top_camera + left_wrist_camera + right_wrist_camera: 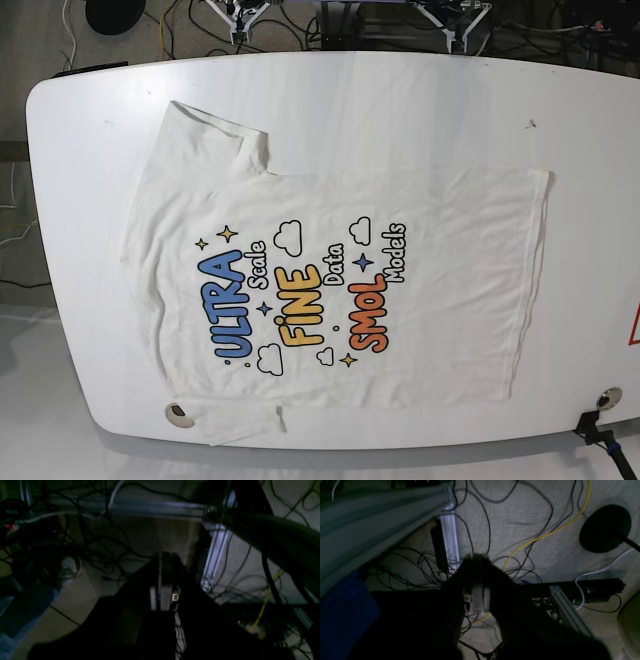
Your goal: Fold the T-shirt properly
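Lying flat, print up, unfolded: T-shirt on white table; one sleeve at near edge | left gripper pressed together, over floor cables | right gripper pressed together, empty

Overhead base view; wrist views floorward.

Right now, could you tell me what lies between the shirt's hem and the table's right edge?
Mostly bare table beyond the T-shirt hem, in the base view.
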### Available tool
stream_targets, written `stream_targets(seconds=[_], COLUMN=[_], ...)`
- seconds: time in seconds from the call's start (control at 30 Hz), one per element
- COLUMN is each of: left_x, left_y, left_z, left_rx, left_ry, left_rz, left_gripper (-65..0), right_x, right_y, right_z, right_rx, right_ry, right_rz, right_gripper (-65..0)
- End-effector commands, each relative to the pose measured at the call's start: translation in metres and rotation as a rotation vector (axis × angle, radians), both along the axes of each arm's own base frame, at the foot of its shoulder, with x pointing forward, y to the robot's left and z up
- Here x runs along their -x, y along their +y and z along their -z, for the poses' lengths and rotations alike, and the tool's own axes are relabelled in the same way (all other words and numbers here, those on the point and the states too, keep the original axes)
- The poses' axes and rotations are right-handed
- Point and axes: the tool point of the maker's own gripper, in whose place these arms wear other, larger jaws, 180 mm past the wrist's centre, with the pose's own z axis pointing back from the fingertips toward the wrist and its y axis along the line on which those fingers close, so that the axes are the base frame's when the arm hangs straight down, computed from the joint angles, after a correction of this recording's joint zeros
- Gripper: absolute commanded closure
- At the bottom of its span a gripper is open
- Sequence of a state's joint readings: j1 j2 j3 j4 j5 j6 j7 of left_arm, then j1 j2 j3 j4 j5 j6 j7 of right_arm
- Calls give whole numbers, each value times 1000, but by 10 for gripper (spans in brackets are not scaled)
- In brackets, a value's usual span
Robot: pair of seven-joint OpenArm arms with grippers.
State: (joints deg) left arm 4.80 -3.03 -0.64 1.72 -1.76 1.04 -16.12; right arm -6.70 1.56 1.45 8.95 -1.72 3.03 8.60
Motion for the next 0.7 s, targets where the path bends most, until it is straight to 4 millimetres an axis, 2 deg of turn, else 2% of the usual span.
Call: stream_targets(seconds=[0.0,0.33,0.47,0.67], left_x=[1,8,12,35], left_y=[2,5,10,21], left_z=[-1,0,-2,-7], left_rx=[-6,-18,-34,-49], left_ry=[-8,26,11,3], left_rz=[9,1,9,12], left_gripper=[0,0,0,0], right_x=[2,10,22,34], right_y=[1,1,-1,-3], right_z=[0,-1,-2,-4], right_rx=[-5,-4,-2,3], right_ry=[-4,14,23,22], right_rz=[-2,-3,2,-1], right_gripper=[0,0,0,0])
